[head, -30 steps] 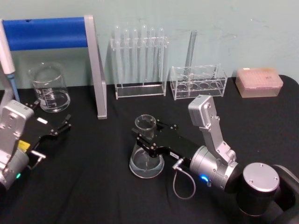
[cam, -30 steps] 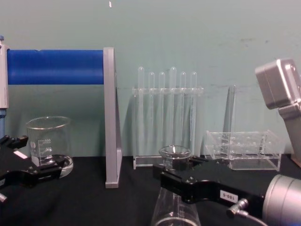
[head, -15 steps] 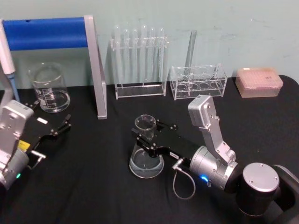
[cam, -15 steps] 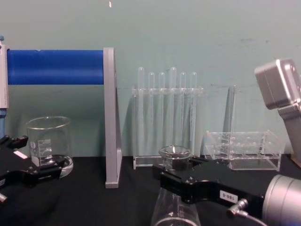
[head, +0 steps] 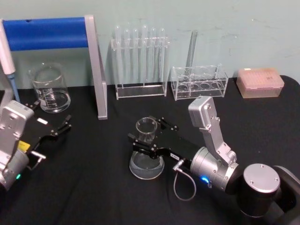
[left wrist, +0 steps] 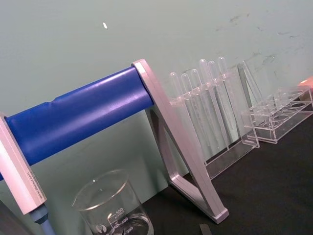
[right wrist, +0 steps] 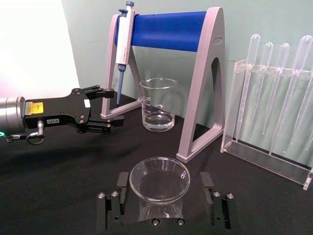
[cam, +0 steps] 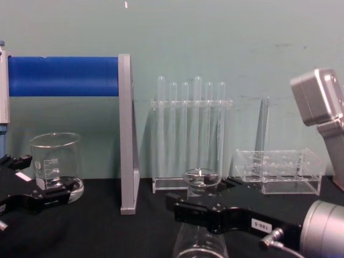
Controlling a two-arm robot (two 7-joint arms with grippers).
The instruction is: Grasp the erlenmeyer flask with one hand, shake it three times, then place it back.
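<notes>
A: Since shaking needs a firm hold, is the erlenmeyer flask (head: 146,149) held in the head view?

B: No, the right gripper (head: 144,141) is opening around its neck; the flask's base is on the black table (head: 93,187).

A: And the right wrist view?

B: The flask's rim is framed between the jaws; the left gripper (right wrist: 110,108) is parked spread, near the beaker (right wrist: 158,105).

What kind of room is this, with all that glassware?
Most likely a lab bench set up for robot practice. A rack of test tubes, a glass beaker and a pipette stand sit on a black table, and the right tool surrounds an erlenmeyer flask.
</notes>
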